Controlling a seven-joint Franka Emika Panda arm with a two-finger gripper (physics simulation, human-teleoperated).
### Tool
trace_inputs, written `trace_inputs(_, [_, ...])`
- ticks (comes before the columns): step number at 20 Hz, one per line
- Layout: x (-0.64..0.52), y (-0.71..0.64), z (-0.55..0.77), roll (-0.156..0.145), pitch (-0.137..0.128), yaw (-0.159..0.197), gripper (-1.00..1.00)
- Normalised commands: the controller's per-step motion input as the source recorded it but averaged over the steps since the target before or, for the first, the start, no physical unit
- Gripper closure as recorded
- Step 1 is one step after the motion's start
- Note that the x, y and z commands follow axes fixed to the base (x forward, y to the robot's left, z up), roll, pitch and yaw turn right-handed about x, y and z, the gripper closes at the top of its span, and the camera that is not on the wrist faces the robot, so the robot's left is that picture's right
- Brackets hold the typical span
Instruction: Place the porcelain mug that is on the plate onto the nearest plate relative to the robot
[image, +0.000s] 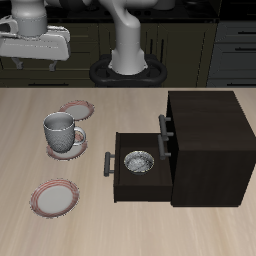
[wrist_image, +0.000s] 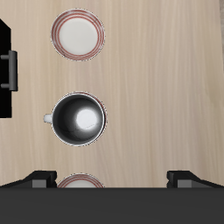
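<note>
The porcelain mug (image: 60, 130) (wrist_image: 79, 118) stands upright on the pale plate (image: 70, 151), handle toward the dark cabinet and its open drawer. In the wrist view the mug covers almost all of the plate under it. Two plates with pink-red rims lie on the table: one farther back (image: 77, 109) (wrist_image: 79, 182), partly hidden behind the gripper body, and one near the front edge (image: 55, 197) (wrist_image: 79, 33). My gripper (image: 33, 60) (wrist_image: 114, 179) hangs high above the table, behind the mug, open and empty, its fingertips (wrist_image: 39, 179) wide apart.
A dark cabinet (image: 205, 145) (wrist_image: 7, 70) stands beside the plates with its drawer (image: 140, 190) pulled out. A small metal bowl (image: 138, 161) sits inside the drawer. The drawer handle (image: 108, 163) juts toward the plates.
</note>
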Motion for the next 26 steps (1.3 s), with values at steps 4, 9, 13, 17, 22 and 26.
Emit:
trace_inputs(4, [0.08,-0.40,0.10,-0.042,-0.083,0.011,-1.00])
trace_inputs(9, [0.02,0.04,-0.05,-0.032,-0.077,-0.011,-1.00])
trace_inputs(13, [-0.08,0.31,-0.16,-0.054,-0.113,0.054,-1.00])
trace_inputs(17, [0.11,0.29,-0.26,0.006,0.034,-0.027,-1.00])
trace_inputs(22, [0.16,-0.02,-0.25,-0.021,0.004,-0.032,-1.00])
trace_inputs(26, [0.07,-0.11,-0.31,-0.037,0.014,-0.049,-1.00])
